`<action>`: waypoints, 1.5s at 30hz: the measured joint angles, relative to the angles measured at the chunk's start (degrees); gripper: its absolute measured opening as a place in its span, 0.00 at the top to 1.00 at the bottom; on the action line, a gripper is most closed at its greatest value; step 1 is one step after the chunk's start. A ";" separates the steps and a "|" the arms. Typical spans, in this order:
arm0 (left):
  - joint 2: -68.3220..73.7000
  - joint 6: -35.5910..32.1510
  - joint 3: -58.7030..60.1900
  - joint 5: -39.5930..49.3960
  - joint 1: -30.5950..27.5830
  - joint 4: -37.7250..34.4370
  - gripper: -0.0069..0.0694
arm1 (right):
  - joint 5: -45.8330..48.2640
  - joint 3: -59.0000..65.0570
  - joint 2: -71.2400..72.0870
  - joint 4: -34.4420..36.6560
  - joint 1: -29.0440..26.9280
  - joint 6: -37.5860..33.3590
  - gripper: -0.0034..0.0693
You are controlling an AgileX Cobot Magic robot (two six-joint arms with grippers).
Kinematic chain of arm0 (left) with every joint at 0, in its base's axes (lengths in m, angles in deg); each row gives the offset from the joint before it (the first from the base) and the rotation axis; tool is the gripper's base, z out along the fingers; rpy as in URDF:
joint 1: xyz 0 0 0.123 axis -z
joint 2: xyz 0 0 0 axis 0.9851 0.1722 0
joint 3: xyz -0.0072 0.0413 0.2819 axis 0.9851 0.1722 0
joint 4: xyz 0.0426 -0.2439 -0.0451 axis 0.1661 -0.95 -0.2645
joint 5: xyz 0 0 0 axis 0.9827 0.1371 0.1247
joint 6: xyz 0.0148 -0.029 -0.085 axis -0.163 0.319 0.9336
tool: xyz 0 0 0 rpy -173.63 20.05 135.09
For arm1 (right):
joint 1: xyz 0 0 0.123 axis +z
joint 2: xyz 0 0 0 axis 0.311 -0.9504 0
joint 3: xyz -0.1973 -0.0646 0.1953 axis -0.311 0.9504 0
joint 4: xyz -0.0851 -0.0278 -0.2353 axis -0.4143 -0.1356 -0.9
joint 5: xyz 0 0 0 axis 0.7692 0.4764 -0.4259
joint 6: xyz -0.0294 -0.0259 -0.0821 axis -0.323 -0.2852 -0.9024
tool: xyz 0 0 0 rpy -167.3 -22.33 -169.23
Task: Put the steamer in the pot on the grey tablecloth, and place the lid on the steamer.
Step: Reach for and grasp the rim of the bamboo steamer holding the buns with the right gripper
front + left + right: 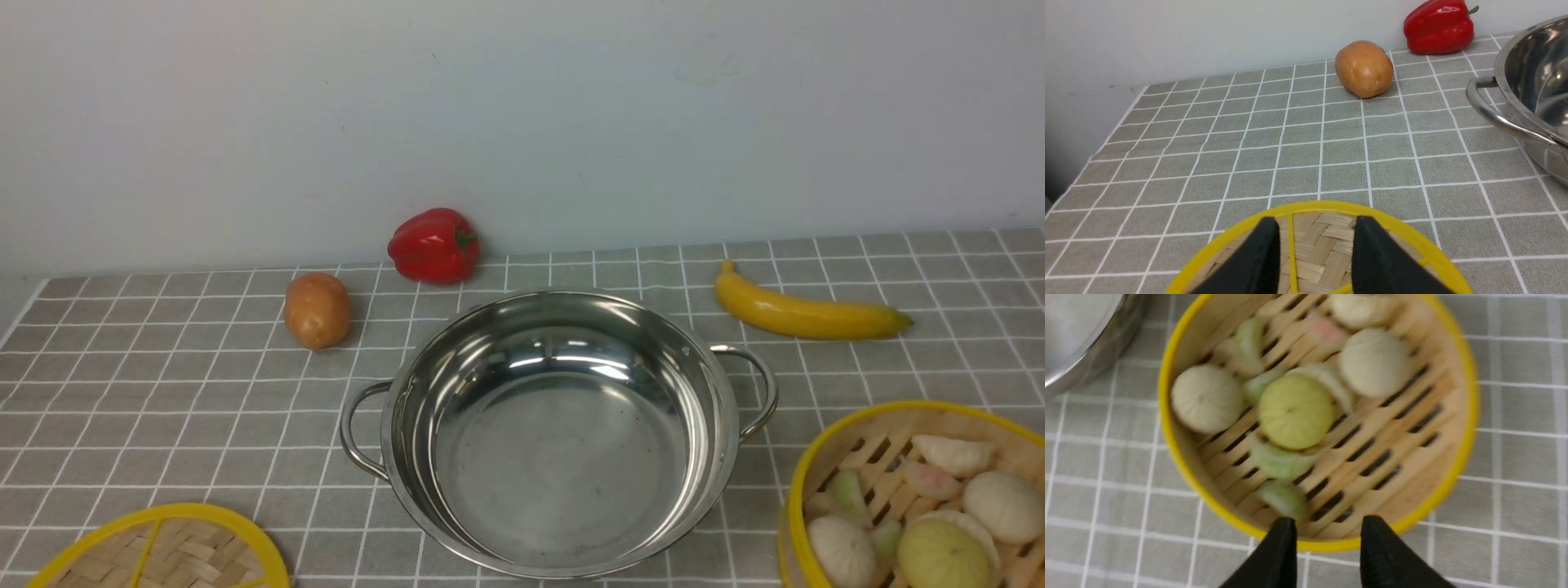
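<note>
The shiny pot (563, 457) stands empty in the middle of the grey tablecloth (204, 408). The woven lid (163, 551) lies flat at the near left. In the left wrist view my left gripper (1316, 222) hovers open over the lid (1318, 249), a yellow spoke showing between its fingers. The steamer (824, 457) sits at the near right, holding several buns and dumplings (1295, 411). My right gripper (1327, 522) is open well above the steamer's (1392, 428) near yellow rim, with nothing between its fingers. Neither gripper shows in the front view.
A potato (317, 310) and a red pepper (434, 245) lie behind the pot on the left, and a banana (804, 314) behind it on the right. A pale wall closes the back. The cloth's left edge drops off beside the lid.
</note>
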 joint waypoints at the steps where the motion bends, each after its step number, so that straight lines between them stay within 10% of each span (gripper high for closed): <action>1: 0.00 0.00 0.00 0.00 0.00 0.00 0.59 | 0.00 -0.19 -3.22 3.24 0.00 -7.20 0.62; 6: 0.00 0.00 0.00 0.00 0.00 0.00 0.59 | 0.06 -0.63 -11.14 12.55 0.76 -26.80 0.62; 12: 0.00 0.00 0.00 0.00 0.00 0.00 0.59 | -0.56 -0.88 -16.96 12.33 7.39 -32.52 0.62; 24: 0.00 0.00 0.00 0.00 0.00 0.00 0.59 | -6.81 -0.88 -23.91 -0.26 26.99 -19.54 0.62; 45: 0.00 0.00 0.00 0.00 0.00 0.00 0.59 | -14.48 -0.93 -39.52 -2.69 27.96 -18.98 0.62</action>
